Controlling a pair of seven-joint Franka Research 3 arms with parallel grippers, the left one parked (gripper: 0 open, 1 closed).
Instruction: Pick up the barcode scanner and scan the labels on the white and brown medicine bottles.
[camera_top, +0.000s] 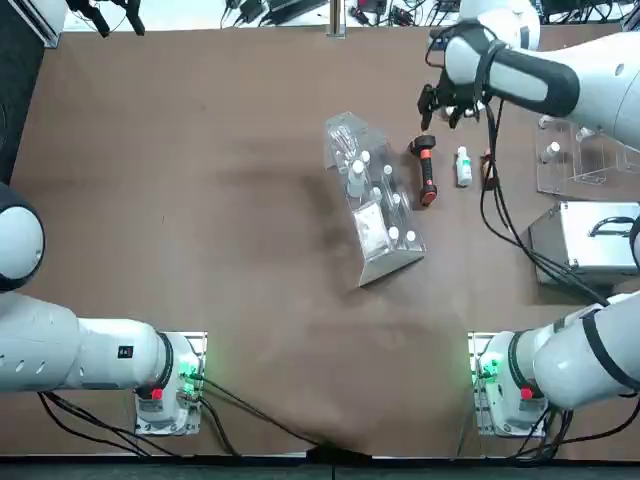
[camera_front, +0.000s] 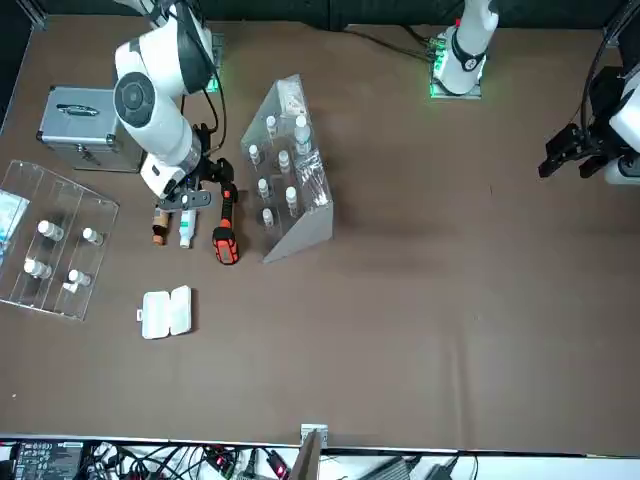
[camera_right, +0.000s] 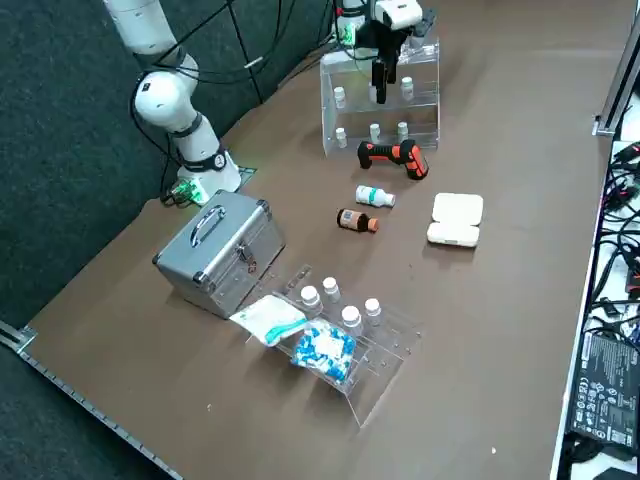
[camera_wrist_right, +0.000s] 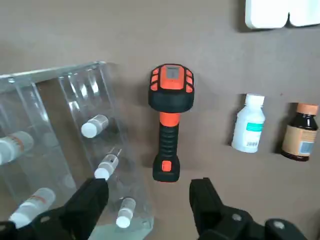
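The barcode scanner (camera_top: 426, 172) (camera_front: 225, 232) (camera_right: 393, 155) (camera_wrist_right: 170, 125) lies flat on the brown table, black with orange accents. Beside it, on the side away from the clear rack, lies the white bottle (camera_top: 463, 166) (camera_front: 186, 228) (camera_right: 374, 196) (camera_wrist_right: 249, 123) with a teal band. The amber brown bottle (camera_top: 487, 170) (camera_front: 159, 228) (camera_right: 356, 221) (camera_wrist_right: 299, 132) is just past that. My right gripper (camera_top: 440, 105) (camera_front: 190, 195) (camera_right: 383, 80) (camera_wrist_right: 148, 192) hovers above the scanner, open, with its fingers spread wide and nothing between them.
A clear acrylic rack (camera_top: 370, 215) (camera_wrist_right: 60, 90) of white-capped vials stands close beside the scanner. A flat white box (camera_front: 165, 312) (camera_right: 455, 220) lies just beyond the bottles. A silver case (camera_top: 585, 240) and a clear tray (camera_top: 590, 155) of vials sit at the table's right.
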